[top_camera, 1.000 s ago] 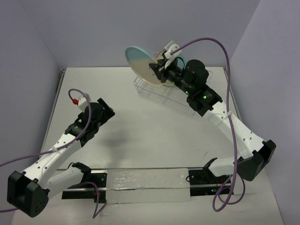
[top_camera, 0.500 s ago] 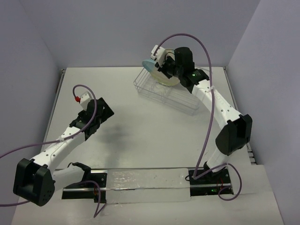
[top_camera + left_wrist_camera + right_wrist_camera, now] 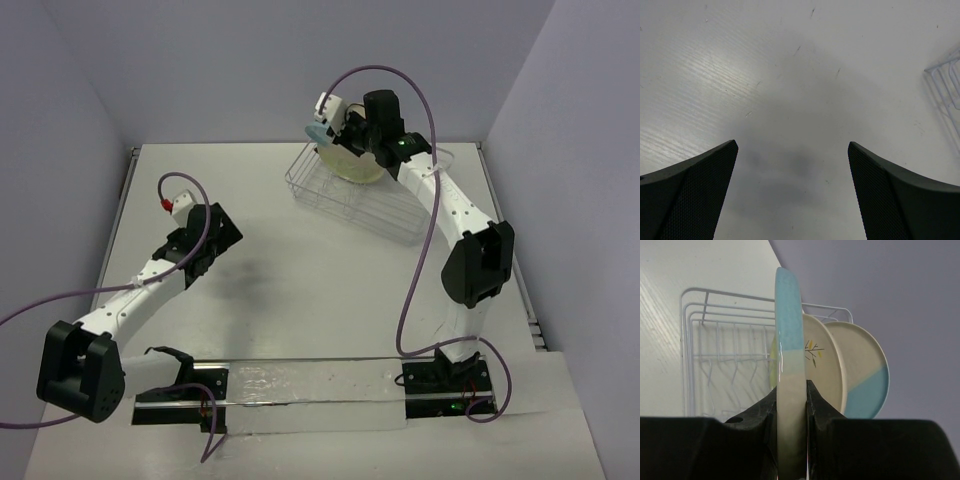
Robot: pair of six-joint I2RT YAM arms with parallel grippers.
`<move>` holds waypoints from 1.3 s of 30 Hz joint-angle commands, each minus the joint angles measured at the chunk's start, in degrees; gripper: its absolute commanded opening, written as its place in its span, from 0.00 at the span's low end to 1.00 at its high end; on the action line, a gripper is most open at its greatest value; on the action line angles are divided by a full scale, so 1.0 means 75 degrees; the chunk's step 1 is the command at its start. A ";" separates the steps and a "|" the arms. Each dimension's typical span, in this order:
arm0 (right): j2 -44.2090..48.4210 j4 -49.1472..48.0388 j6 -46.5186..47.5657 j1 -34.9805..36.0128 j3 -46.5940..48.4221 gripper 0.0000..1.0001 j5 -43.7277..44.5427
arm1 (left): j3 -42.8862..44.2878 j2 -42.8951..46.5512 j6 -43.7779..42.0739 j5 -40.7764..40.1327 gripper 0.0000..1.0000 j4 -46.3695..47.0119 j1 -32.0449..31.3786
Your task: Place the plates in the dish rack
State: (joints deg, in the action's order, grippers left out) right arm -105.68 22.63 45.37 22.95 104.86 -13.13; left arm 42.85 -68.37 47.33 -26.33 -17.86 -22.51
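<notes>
Hanging over the dish rack [image 3: 330,195] at the far side of the table [image 3: 300,290], the right gripper [image 3: 338,137] clamps a cream-and-blue plate [image 3: 317,132] upright. Left wrist: the left gripper [image 3: 792,145] gapes above the table. Right wrist: two more plates [image 3: 830,365] stand racked behind the clamped one.

Light blue over cream plate [image 3: 789,340], cream plate with dark sprig [image 3: 827,375], white wire rack [image 3: 730,295]
</notes>
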 commanded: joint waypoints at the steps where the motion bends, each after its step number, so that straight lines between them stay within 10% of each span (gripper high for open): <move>1: 0.0049 -0.0896 0.0313 -0.0142 0.0750 0.00 -0.0142 | 0.0404 -0.0141 -0.0135 0.0042 0.99 0.0259 0.0118; 39: -0.1301 -0.0855 0.0245 -0.0382 0.0719 0.05 -0.0687 | 0.0509 -0.0329 -0.0170 0.0154 0.99 0.0161 0.0282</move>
State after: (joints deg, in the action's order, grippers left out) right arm -114.73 24.58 45.75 21.38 106.04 -18.35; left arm 43.88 -70.60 47.12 -25.26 -17.42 -20.88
